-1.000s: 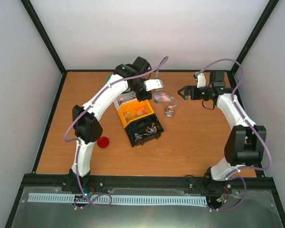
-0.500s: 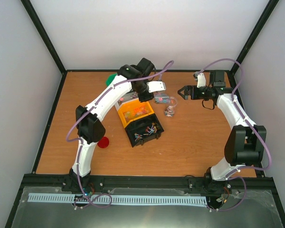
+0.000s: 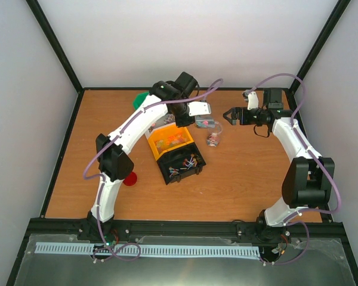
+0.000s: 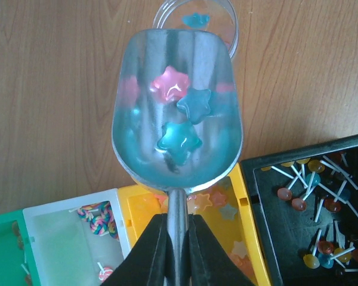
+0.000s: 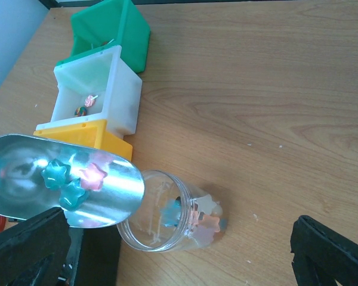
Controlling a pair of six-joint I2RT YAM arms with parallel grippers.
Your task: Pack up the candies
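On the wooden table (image 3: 244, 179), between pale walls (image 3: 167, 42), bins (image 3: 189, 174) hold candies (image 3: 183, 164).

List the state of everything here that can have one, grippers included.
Scoop: loaded with three star candies.
Left gripper: shut on the scoop's handle.
Right gripper: open, empty.
Jar: upright, uncapped, a few candies inside.
Red lid: off the jar, lying well apart.
Black bin: open, holding lollipops.
Yellow bin: open, more stars inside.
White bin: open, nearly empty.
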